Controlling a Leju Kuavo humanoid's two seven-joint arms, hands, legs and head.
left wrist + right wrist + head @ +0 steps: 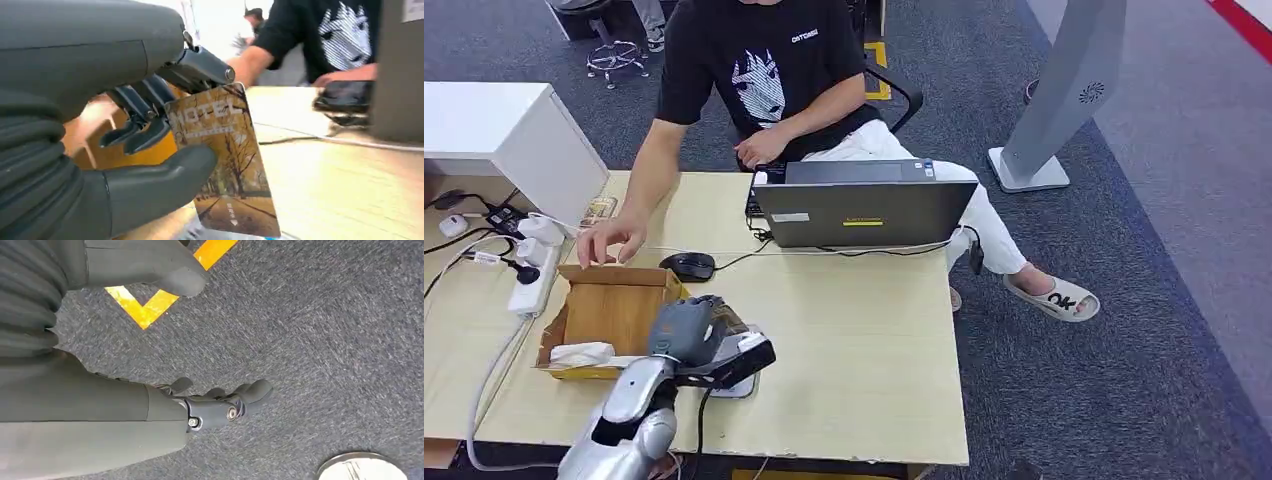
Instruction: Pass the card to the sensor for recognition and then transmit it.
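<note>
The left hand point(689, 332) holds a card point(223, 160) over the near left part of the bench point(864, 340), just to the right of an open cardboard box point(609, 318). In the left wrist view the card, printed with an autumn tree scene and the word HOTEL, is pinched between the thick grey thumb point(165, 182) on one face and the darker fingers point(145, 117) on the other, and it hangs tilted above the bench top. In the head view a flat pale sensor point(742, 385) lies on the bench directly under the hand, mostly hidden by it. The right hand point(220, 402) hangs over the grey carpet point(325, 340) beside a yellow floor marking point(160, 297), holding nothing, its fingers loosely curled and apart from the thumb. A person in a black T-shirt point(764, 60) sits at the far side of the bench, one of their hands point(609, 240) resting at the far edge of the box. Near it sit a black mouse point(687, 265) and, to the right, a laptop point(859, 205). A white power strip point(534, 275) lies at the far left of the bench.
</note>
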